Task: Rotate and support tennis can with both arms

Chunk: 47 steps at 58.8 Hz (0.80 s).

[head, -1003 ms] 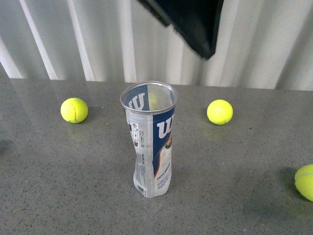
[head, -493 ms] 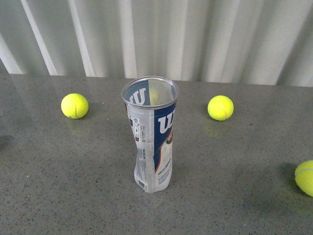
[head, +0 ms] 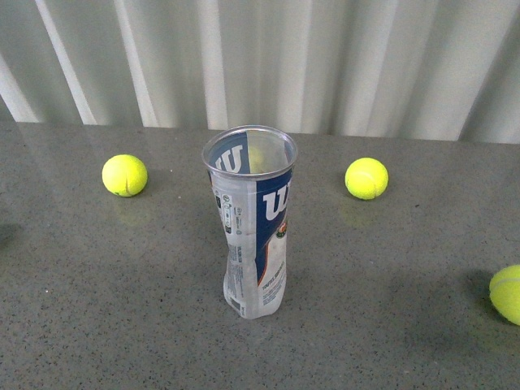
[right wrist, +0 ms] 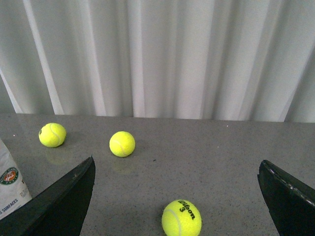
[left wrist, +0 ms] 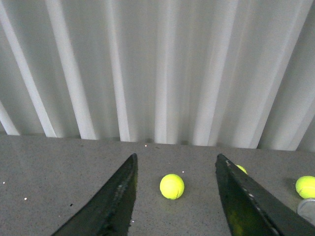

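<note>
the can (head: pixel 253 223) stands upright near the middle of the grey table (head: pixel 97 284), open mouth up, its clear sides dented and its blue-and-white label with the "w" logo facing the front camera. no arm shows in the front view and nothing touches the can. one ball (head: pixel 124 175) lies well to the can's left, a second ball (head: pixel 366 178) well to its right, and a third ball (head: pixel 506 294) sits at the right edge of the table, nearer the robot. a pale curtain (head: pixel 268 57) hangs behind the table.

in the left wrist view the left gripper (left wrist: pixel 174 196) has its black fingers (left wrist: pixel 115 201) spread apart and empty, with a ball on the table seen between them. in the right wrist view the right gripper (right wrist: pixel 174 196) is spread very wide and holds nothing; the can's label shows at the frame edge beside one finger.
</note>
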{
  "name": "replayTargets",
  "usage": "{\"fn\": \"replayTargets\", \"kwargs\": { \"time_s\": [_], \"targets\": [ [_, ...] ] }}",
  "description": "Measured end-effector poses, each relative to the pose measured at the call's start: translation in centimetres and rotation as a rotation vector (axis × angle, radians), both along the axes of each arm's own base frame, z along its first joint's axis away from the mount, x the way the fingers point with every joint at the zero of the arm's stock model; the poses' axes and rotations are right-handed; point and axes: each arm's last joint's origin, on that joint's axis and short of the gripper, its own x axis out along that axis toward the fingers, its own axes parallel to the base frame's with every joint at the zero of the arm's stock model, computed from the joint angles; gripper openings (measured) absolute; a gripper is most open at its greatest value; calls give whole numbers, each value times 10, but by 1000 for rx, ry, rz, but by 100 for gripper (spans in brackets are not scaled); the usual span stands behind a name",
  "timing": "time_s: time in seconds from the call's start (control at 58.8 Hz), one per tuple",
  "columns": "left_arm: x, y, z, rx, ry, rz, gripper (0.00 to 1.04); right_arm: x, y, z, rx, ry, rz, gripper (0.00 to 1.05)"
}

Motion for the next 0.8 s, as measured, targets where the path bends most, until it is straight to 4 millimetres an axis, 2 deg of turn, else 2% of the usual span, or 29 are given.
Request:
{"fn": "replayTargets", "kwargs": {
  "time_s": [0.17, 0.255, 0.527, 0.799],
  "targets": [
    [-5, -1, -39, -11, 46, -13, 15, 0, 0, 0, 0, 0, -1, 98],
    [-9, -1, -49, -19, 37, -13, 4, 0, 0, 0, 0, 0, -2, 98],
    [-20, -1, -79, -22, 38, -12, 4, 0, 0, 0, 0, 0, -1, 98],
    [-28, -1, -97, -22, 28, -12, 4, 0, 0, 0, 0, 0, -1, 98]
  ]
}}
